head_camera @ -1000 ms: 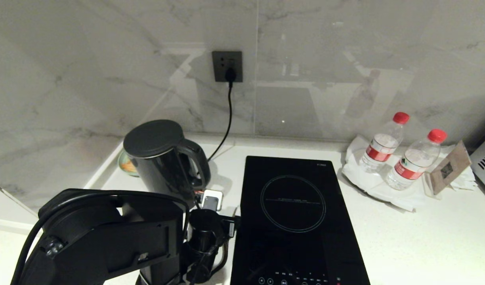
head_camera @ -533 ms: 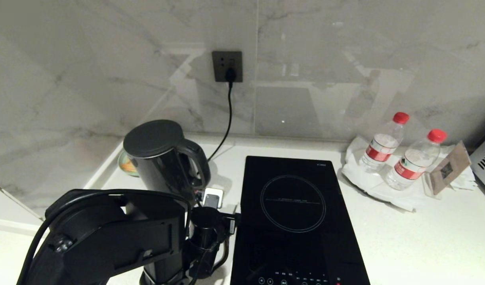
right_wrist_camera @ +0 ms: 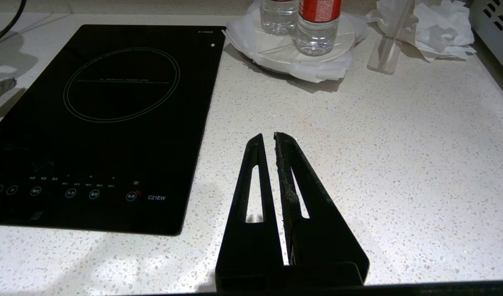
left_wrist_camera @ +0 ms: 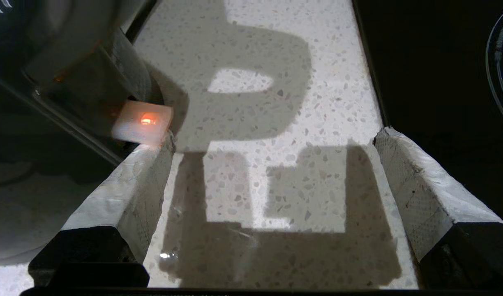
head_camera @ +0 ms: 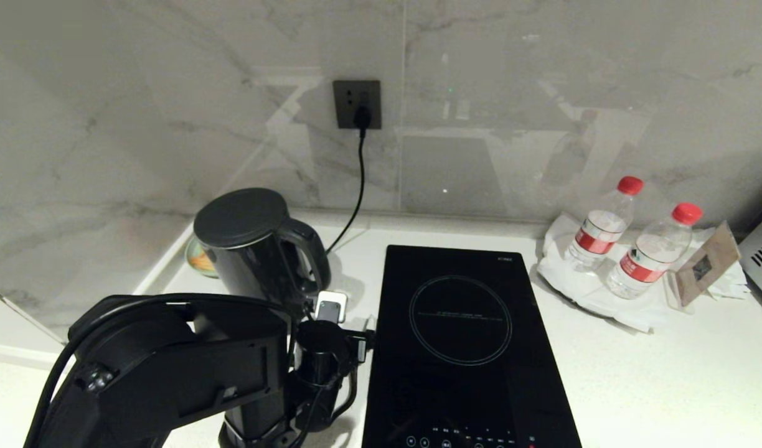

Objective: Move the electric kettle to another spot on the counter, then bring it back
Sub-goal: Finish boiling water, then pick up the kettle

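Left gripper (left_wrist_camera: 272, 181) hangs with its pale, taped, wedge-shaped fingers (left_wrist_camera: 128, 193) spread wide and empty over the speckled white stone counter (left_wrist_camera: 255, 123); the electric kettle (head_camera: 253, 249), a tall glossy black cylinder with a flat matte grey lid and loop handle, stands at about ten o'clock from the smooth black glass hob (head_camera: 462, 336); right gripper (right_wrist_camera: 274, 142) sits with its black fingers nearly closed above the counter at the hob's four o'clock.

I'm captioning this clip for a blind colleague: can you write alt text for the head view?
The left arm's open left gripper hangs low beside the electric kettle, which stands near the back left corner of the counter, not gripped. An induction hob lies at centre, with two water bottles at right.
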You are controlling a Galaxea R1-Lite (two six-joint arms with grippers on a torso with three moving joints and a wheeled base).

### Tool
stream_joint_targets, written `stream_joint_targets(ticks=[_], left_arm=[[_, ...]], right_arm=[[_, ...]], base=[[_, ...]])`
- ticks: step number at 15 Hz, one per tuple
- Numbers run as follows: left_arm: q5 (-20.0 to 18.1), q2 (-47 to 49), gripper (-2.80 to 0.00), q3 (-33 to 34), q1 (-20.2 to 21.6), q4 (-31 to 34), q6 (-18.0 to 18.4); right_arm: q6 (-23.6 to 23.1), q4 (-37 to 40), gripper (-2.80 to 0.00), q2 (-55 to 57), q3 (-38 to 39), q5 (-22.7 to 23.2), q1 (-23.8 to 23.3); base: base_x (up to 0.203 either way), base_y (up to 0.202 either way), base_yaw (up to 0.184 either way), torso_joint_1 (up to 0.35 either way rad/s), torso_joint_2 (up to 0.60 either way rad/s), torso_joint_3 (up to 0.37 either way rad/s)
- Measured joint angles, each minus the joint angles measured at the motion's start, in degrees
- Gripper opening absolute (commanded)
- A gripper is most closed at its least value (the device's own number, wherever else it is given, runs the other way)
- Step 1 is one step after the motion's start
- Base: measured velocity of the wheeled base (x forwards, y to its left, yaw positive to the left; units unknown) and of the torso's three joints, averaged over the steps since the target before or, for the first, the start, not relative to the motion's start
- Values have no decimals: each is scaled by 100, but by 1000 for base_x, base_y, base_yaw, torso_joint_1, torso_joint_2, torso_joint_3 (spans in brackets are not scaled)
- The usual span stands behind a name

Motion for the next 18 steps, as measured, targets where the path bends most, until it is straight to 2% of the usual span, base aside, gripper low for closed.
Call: stream_joint_targets(ticks=[7, 12, 18], left_arm=[[-1, -91, 0, 52, 16, 2, -5], [-30, -78, 0, 478, -9, -6, -54], [-94, -349, 0, 1371, 5, 8, -492]], right_arm=[[3, -1, -280, 0, 0, -2, 0], [4, -1, -280, 0, 0, 1, 0], [2, 0, -280, 0, 0, -2, 0]], base=[[0, 0, 0, 0, 0, 0], [0, 0, 0, 0, 0, 0], [0, 0, 0, 0, 0, 0]])
